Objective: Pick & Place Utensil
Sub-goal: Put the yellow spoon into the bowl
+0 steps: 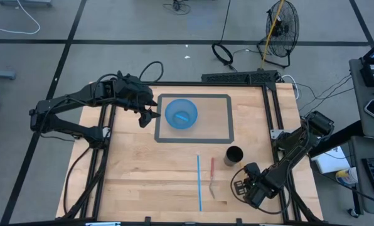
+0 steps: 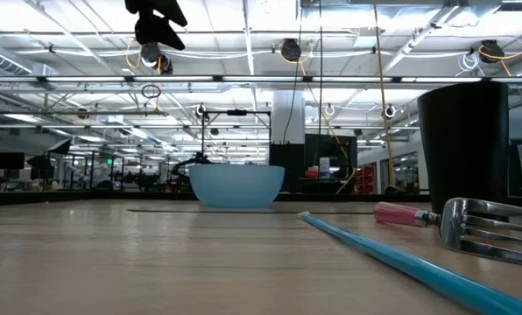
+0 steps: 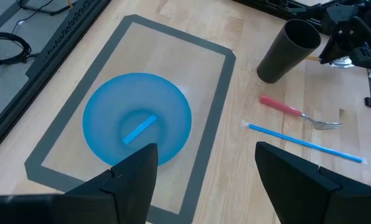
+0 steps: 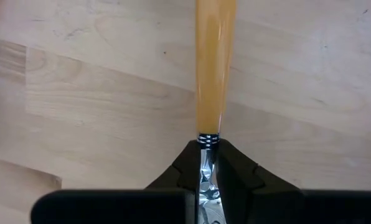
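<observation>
My right gripper (image 1: 241,186) is low over the table's near right part, shut on a utensil with an orange handle (image 4: 215,68) that shows best in the right wrist view. My left gripper (image 1: 147,117) is open and empty, high above the table just left of the blue bowl (image 1: 181,114). The bowl stands on a grey-bordered mat (image 1: 226,119) and holds a short blue piece (image 3: 139,129). A pink-handled fork (image 1: 212,179) and a blue straw (image 1: 199,183) lie flat on the table left of my right gripper. My right gripper pinches the utensil's shiny metal neck (image 4: 208,163) between its two fingers, just behind the black-ringed end of the orange handle. The handle sticks out about level toward the cup, across the fingers. I cannot tell whether it rests on the wood or is lifted clear.
A black cup (image 1: 234,155) stands upright between the mat and my right gripper. The cup (image 2: 462,149), fork (image 2: 458,223) and straw (image 2: 392,258) fill the low view's right side. Black rails run along the table's left and right edges.
</observation>
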